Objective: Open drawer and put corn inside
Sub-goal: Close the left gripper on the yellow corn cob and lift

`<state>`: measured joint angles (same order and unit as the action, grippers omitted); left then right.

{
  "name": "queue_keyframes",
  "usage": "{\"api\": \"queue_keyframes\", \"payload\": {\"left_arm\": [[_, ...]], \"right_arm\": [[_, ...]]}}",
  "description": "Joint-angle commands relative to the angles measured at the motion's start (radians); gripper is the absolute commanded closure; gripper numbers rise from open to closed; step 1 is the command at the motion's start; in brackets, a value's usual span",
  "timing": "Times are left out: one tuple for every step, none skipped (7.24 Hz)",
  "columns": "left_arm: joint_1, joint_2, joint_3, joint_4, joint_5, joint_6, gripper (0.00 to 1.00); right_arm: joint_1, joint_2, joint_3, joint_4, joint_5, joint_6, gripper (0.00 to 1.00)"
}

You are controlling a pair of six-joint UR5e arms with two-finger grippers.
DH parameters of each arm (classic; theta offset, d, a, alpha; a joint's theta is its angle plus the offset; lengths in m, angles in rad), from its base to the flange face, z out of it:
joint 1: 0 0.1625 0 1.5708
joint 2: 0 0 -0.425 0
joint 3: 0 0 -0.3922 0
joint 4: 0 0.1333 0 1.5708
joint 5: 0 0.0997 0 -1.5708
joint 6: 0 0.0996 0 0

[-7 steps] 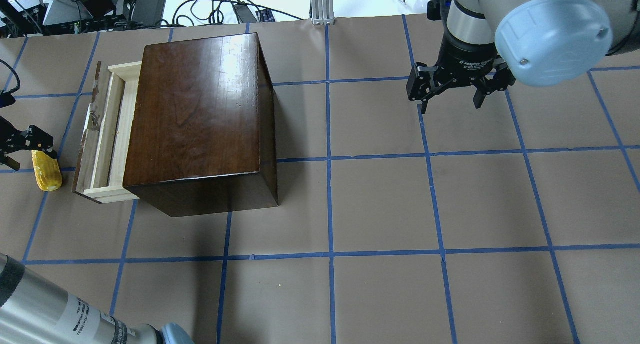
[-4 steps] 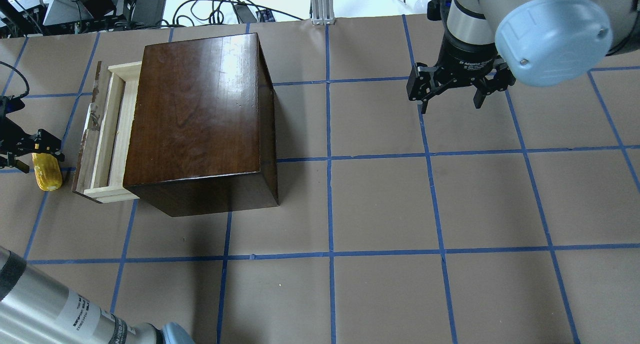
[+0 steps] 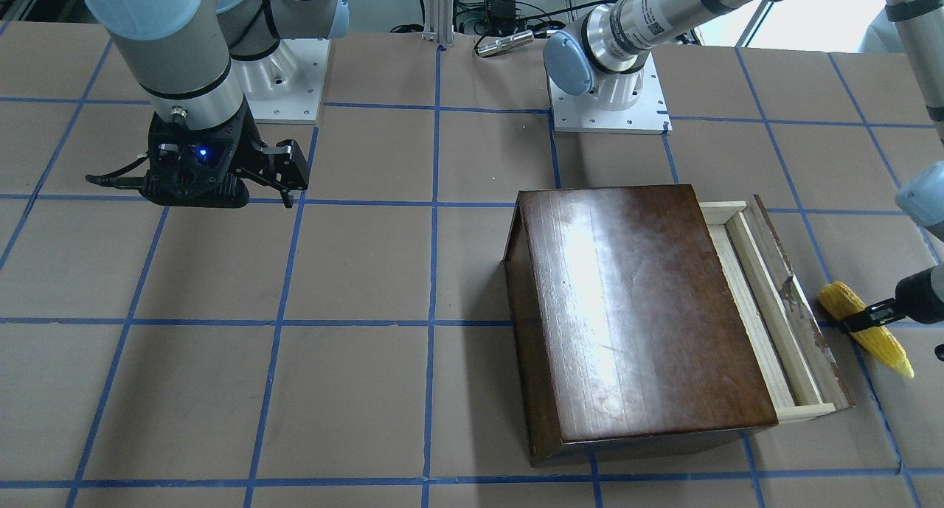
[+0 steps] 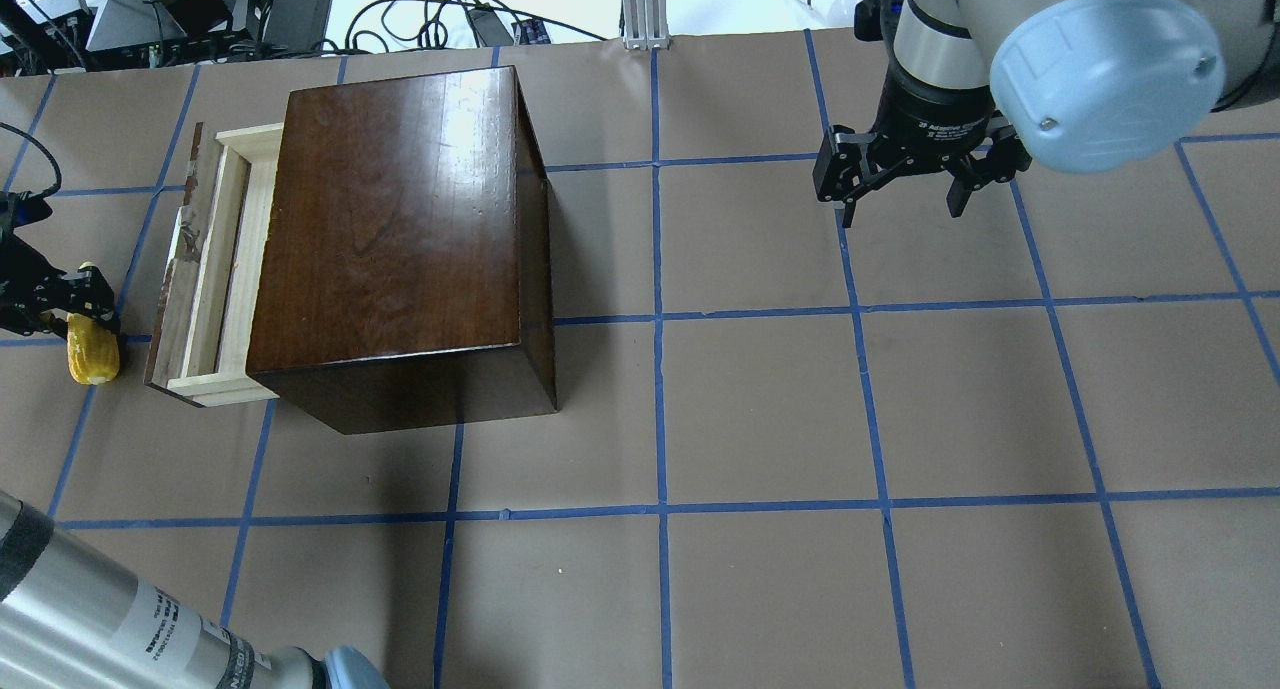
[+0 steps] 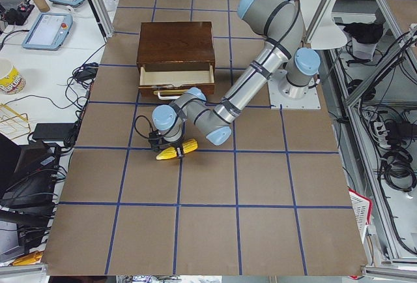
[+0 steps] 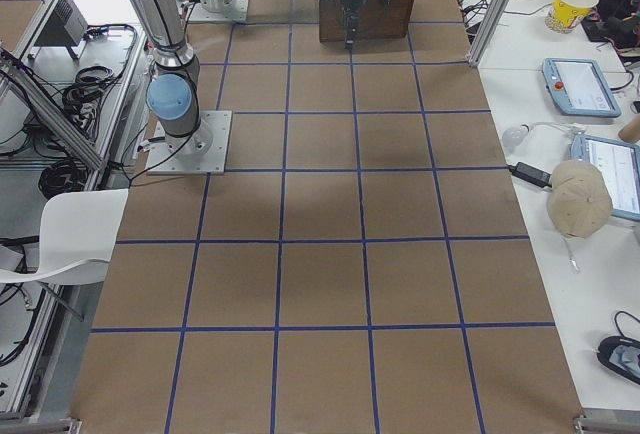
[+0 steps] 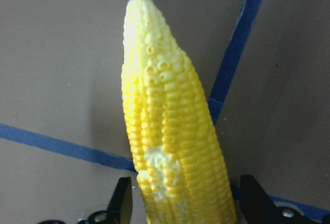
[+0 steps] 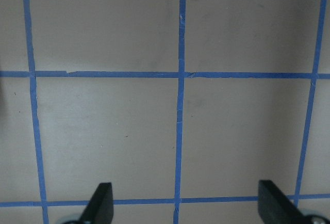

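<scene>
The corn (image 4: 92, 355) lies just outside the pulled-out drawer (image 4: 212, 269), beside its front.

Light's bright and even, coming from above. In the overhead view the bkgd past the table (image 4: 760, 409) edge is blown out white. Big glare patch on the box (image 4: 400, 199) top, and a white streak there in the front cam too. The box throws a soft dark shadow on its near side & right. My left wrist cam: corn (image 7: 170, 131) fills the frame, kernels fairly sharp mid-cob, tip washed out pale, my fingertips (image 7: 121, 203) dark & soft at the bottom edge. My right wrist cam is flat, greyish, no hot spots. Side cams are clear, but far stuff is too small for detail.
</scene>
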<state>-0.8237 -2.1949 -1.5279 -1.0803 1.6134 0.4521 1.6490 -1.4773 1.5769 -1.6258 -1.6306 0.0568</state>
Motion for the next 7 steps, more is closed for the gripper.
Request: {"api": "queue_keyframes", "payload": {"left_arm": [[0.000, 0.007, 0.002, 0.000, 0.000, 0.000, 1.00], [-0.003, 0.018, 0.008, 0.000, 0.000, -0.001, 1.00], [-0.011, 0.035, 0.014, -0.001, 0.002, -0.003, 1.00], [-0.017, 0.070, 0.015, -0.018, 0.002, 0.003, 1.00], [-0.020, 0.122, 0.015, -0.088, -0.006, 0.026, 1.00], [-0.041, 0.182, 0.026, -0.140, -0.009, 0.028, 1.00], [-0.092, 0.238, 0.050, -0.209, -0.007, 0.020, 1.00]], "right_arm": [[0.000, 0.000, 0.000, 0.001, 0.000, 0.000, 0.00], [0.000, 0.000, 0.000, 0.000, 0.000, 0.000, 0.00], [0.000, 0.000, 0.000, 0.001, 0.000, 0.000, 0.00], [0.000, 0.000, 0.000, 0.001, 0.000, 0.000, 0.00], [0.000, 0.000, 0.000, 0.000, 0.000, 0.000, 0.00], [0.000, 0.000, 0.000, 0.000, 0.000, 0.000, 0.00], [0.000, -0.001, 0.000, 0.000, 0.002, 0.000, 0.00]]}}
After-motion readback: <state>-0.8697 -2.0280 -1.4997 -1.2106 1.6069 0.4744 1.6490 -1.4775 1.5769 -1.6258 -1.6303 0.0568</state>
